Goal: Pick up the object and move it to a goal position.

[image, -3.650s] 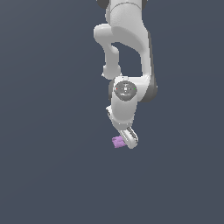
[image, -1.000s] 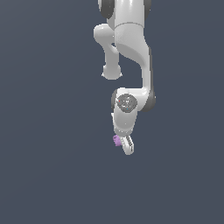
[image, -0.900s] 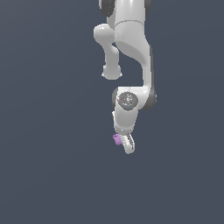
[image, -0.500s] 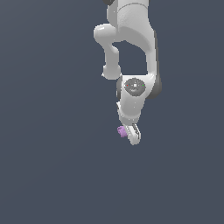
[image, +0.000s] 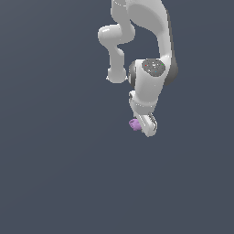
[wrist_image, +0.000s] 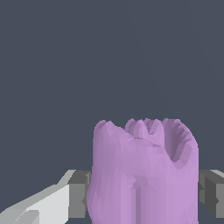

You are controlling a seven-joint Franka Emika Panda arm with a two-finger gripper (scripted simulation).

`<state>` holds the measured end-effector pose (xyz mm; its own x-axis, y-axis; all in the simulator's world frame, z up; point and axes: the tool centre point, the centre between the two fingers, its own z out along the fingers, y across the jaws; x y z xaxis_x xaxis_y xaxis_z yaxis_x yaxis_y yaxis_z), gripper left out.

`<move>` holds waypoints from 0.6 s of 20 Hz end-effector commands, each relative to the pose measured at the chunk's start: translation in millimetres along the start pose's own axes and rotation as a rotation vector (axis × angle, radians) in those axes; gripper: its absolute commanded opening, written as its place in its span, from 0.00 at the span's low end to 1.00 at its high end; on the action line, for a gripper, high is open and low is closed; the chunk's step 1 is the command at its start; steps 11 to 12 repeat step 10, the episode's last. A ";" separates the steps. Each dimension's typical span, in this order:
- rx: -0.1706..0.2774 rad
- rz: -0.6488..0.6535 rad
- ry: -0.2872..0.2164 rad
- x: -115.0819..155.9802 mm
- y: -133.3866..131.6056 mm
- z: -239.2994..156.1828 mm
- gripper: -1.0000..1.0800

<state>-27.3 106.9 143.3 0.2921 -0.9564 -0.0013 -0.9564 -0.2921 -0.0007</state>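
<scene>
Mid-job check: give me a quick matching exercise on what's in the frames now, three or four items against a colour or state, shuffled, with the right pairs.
Items:
1. purple block
2. gripper
3. finger pads
4. arm's elbow joint

Descriptions:
A. grey, on either side of the block
B. bumpy-topped, sitting between the fingers
C. round housing, above the wrist in the exterior view
D. white, shut on the block, pointing down

Pairs: 1-B, 2-D, 3-A, 4-C
</scene>
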 end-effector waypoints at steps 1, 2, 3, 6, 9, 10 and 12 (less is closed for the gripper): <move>-0.001 0.001 0.001 -6.8 4.7 -9.6 0.00; -0.001 0.001 0.001 -8.9 5.9 -12.6 0.00; -0.001 0.001 0.001 -10.7 6.9 -15.1 0.00; -0.001 0.001 0.001 -14.3 8.7 -20.3 0.00; -0.001 0.001 0.001 -15.3 8.6 -21.8 0.00; -0.001 0.001 0.001 -15.2 8.5 -21.7 0.00; -0.001 0.001 0.001 -15.2 8.5 -21.7 0.00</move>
